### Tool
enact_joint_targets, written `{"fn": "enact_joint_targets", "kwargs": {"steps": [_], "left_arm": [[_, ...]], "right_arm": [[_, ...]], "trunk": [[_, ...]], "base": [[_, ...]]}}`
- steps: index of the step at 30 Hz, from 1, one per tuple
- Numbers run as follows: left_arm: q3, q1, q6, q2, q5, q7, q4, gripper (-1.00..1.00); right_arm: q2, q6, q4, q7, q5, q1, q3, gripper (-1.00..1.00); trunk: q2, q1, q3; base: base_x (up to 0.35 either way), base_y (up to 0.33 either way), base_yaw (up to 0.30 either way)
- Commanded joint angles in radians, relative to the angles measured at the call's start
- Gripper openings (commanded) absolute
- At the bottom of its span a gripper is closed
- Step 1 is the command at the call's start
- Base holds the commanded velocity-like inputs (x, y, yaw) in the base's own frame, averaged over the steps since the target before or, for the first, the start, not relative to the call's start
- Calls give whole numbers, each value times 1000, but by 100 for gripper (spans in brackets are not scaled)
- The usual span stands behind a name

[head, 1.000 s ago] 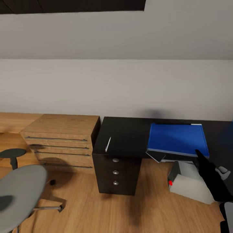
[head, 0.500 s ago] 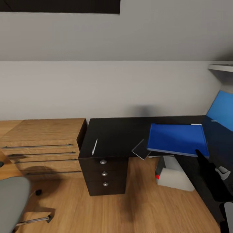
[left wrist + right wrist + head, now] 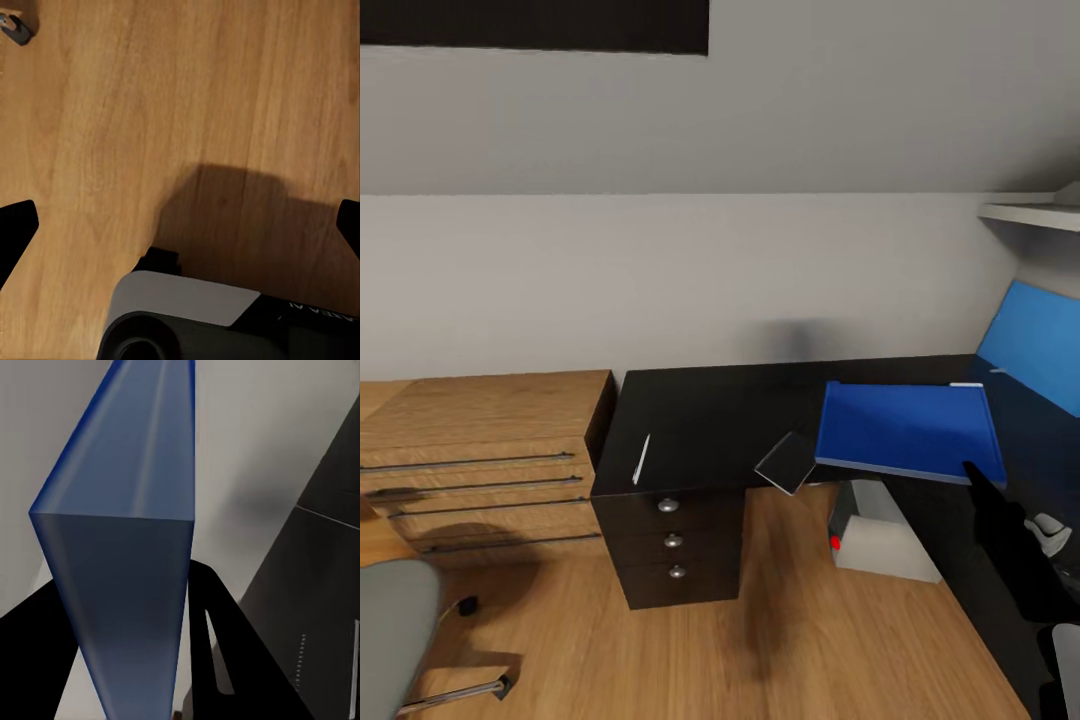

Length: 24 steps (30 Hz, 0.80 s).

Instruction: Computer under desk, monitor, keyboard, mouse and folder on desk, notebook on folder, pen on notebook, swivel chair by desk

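My right gripper (image 3: pixel 972 474) is shut on the near right corner of the bright blue folder (image 3: pixel 905 430), holding it flat above the glossy black desk (image 3: pixel 710 420). In the right wrist view the folder (image 3: pixel 127 585) is edge-on between the black fingers (image 3: pixel 221 660). A thin white pen (image 3: pixel 641 458) lies on the desk's left part. A small dark grey notebook (image 3: pixel 787 462) juts over the desk's front edge. The grey computer (image 3: pixel 880 535) stands on the floor under the desk. The swivel chair's grey seat (image 3: pixel 390 640) is at the lower left. My left gripper (image 3: pixel 180 225) is open over the floor.
A light wooden chest of drawers (image 3: pixel 480 450) stands left of the desk's black drawers (image 3: pixel 672 540). A blue wall panel (image 3: pixel 1035 345) and a white shelf (image 3: pixel 1030 212) are at the far right. A chair castor (image 3: pixel 16 28) rests on the wooden floor (image 3: pixel 780 640).
The head view has turned right, so desk, chest and chair slid left in the picture. The folder stays held at the same place in view, and the notebook has come out from under it.
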Motion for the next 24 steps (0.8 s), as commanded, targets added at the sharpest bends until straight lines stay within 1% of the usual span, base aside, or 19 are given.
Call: {"fn": "enact_joint_targets", "kwargs": {"steps": [1,4,8,14,17,19,21,23,24], "left_arm": [[-3,-1,-4,0,9,3,0,100],[-3,-1,-5,0,9,3,0,100],[-4,-1,-10,1,8,3,0,100],[-4,-1,-12,0,8,3,0,100],[-4,-1,-12,0,8,3,0,100],[-4,0,-12,0,8,3,0,100],[-4,0,-12,0,8,3,0,100],[-4,0,-11,-1,8,3,0,100],[-4,0,-11,-1,9,3,0,100]], "right_arm": [[1,9,0,1,-6,-1,-3,-100],[2,10,1,-2,-8,-1,-3,-100],[5,8,4,-6,-7,-1,0,-100],[5,-22,7,-8,-5,0,4,-100],[6,-28,7,-12,-7,0,8,-100],[8,-29,8,-14,-8,0,17,-100],[11,-32,16,-15,-7,0,36,-100],[13,-55,65,-28,-6,-2,68,-100],[13,-88,104,-40,-5,-4,86,-100]], "trunk": [[7,-4,2],[28,-15,12],[28,-15,12],[28,-15,12],[28,-15,12],[28,-15,12],[28,-15,12],[28,-15,12],[28,-15,12]], "base": [[0,0,0],[0,0,0],[0,0,-21],[0,0,-196],[0,0,-118],[0,0,-45],[0,0,-21],[0,0,-9],[0,0,-4]]}}
